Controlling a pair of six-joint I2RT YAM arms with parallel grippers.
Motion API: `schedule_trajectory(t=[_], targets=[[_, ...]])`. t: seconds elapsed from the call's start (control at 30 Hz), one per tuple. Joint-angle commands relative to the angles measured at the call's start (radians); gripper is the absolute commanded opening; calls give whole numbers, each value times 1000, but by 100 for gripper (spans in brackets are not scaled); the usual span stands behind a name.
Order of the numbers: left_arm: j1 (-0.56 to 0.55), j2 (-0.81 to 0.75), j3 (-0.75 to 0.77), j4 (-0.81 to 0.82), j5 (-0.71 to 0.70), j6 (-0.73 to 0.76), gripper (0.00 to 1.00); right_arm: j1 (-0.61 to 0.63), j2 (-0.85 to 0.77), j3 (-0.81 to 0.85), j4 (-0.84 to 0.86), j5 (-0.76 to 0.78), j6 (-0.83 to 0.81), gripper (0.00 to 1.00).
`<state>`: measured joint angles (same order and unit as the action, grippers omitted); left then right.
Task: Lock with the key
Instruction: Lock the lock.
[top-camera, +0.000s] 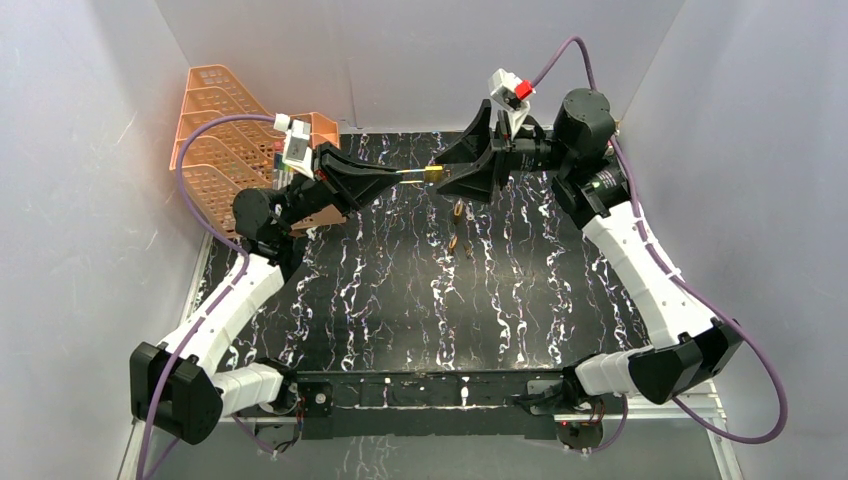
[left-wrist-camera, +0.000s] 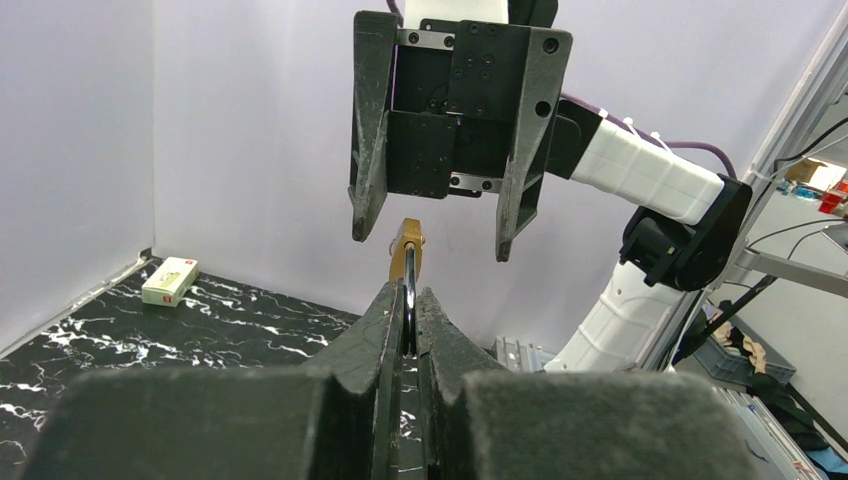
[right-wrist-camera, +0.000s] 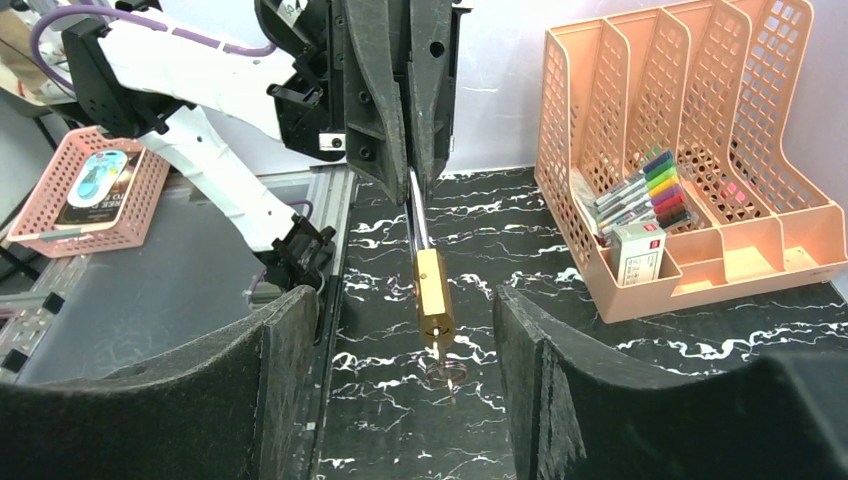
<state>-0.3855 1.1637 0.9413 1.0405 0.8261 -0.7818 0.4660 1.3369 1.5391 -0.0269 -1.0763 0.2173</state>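
Black, white-veined marbling is seen across the table, which is closed in by pale walls. An orange plastic file rack is stood at the far left corner; coloured pens and a small box are kept in its near compartments. A second white box is laid flat on the table by the wall.

Both arms are stretched toward the far middle of the table, where they are brought nose to nose above the surface. The left gripper is pressed together on the steel shackle of a brass padlock, so that the padlock is held in the air, body pointed away from the left arm and toward the right one. The right gripper is held with its fingers apart, one on each side of the padlock body; a clear gap is seen on both sides and nothing is touched by them.

The key is left in the padlock's keyhole, its ring hanging between the right gripper's fingers and held by neither gripper.
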Motion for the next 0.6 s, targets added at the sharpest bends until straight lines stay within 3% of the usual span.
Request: schedule_trajectory(t=[0.0, 0.57], targets=[[2, -10, 37, 68, -25, 18, 0, -3, 5, 18, 53, -14, 19, 72], [2, -5, 57, 70, -28, 15, 0, -2, 23, 10, 45, -26, 30, 63]])
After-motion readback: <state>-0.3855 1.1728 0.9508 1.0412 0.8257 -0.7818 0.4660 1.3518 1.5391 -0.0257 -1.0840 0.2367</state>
